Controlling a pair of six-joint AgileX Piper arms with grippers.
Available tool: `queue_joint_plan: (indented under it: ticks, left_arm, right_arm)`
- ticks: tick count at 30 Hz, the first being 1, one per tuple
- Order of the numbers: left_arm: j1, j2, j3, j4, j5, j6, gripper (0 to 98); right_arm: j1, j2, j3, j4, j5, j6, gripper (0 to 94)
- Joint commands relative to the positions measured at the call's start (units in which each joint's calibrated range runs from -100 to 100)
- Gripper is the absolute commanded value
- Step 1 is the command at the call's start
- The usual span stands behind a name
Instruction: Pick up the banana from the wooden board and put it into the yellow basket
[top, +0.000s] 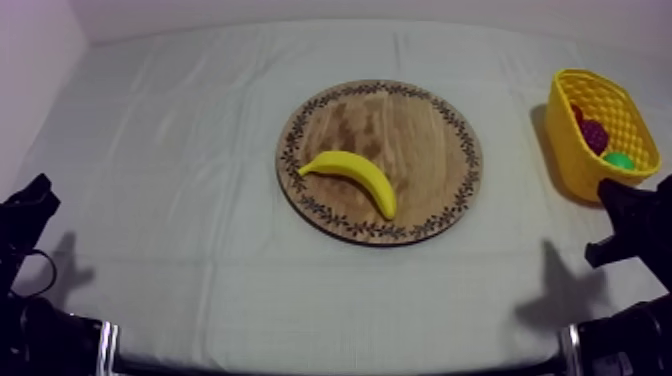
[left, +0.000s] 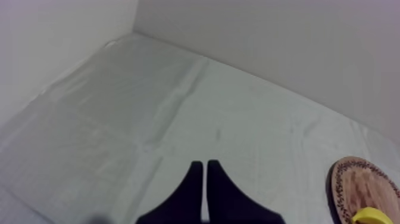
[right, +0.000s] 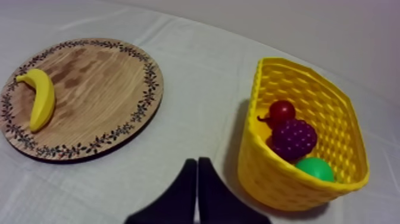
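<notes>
Currently one banana (top: 355, 178) is lying on the one wooden board (top: 420, 130), toward eight o'clock; one yellow basket (top: 565, 150) at three o'clock is holding three fruits (right: 291, 138). Left gripper (left: 202, 164) and right gripper (right: 196, 161) are sitting closed, empty.

Banana (top: 352, 178) is down flat on the board (top: 400, 125): yellow, curved, whole. Its stem end points at the board's left side, close to the patterned rim, and its other tip points toward the near rim. It lies on the left-front part of the board. The board is round and wooden with a dark leafy border, flat in the middle of the counter (top: 200, 120). At the right edge stands the basket (top: 566, 150), bright yellow, lattice-walled, upright, mouth open, well apart from board and banana.
</notes>
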Motion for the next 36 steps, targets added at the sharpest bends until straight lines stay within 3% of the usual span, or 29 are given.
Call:
queue_joint_plan:
  ticks: [1, 17, 36]
  left_arm:
    - [0.0, 0.0, 0.0, -0.01, 0.0, 0.0, 0.1]
    - [0.0, 0.0, 0.0, -0.01, 0.0, 0.0, 0.1]
    - [0.0, 0.0, 0.0, -0.01, 0.0, 0.0, 0.1]
  right_arm:
    - [0.0, 0.0, 0.0, 0.0, 0.0, 0.0, 0.4]
    - [-0.7, 0.0, 0.0, 0.0, 0.0, 0.2, 0.4]
    - [-17.1, 0.0, 0.0, 0.0, 0.1, -0.4, 0.8]
